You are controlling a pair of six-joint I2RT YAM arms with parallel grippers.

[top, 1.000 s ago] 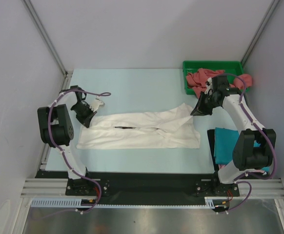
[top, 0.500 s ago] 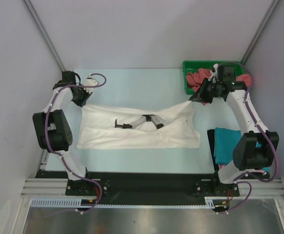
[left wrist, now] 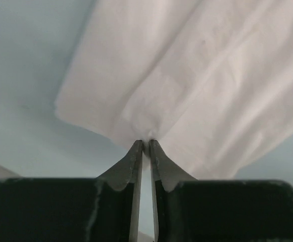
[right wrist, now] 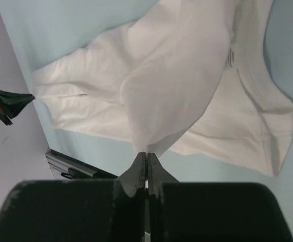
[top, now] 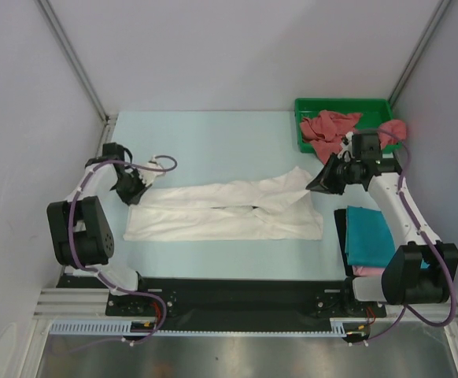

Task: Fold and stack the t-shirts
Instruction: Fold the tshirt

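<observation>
The white t-shirt lies stretched across the desk's middle, its far edge raised at both ends. There the left gripper and right gripper each clamp a pinch of cloth (likely to pull it taut for a lengthwise fold). A teal t-shirt lies by the right edge, probably the stack's start.

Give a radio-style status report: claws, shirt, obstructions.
Left claw shut on white t-shirt, left end. Right claw shut on its right end. Shirt stretched along table between them. Teal t-shirt, green tray apart, right side.

Bright, even light; soft shadows
</observation>
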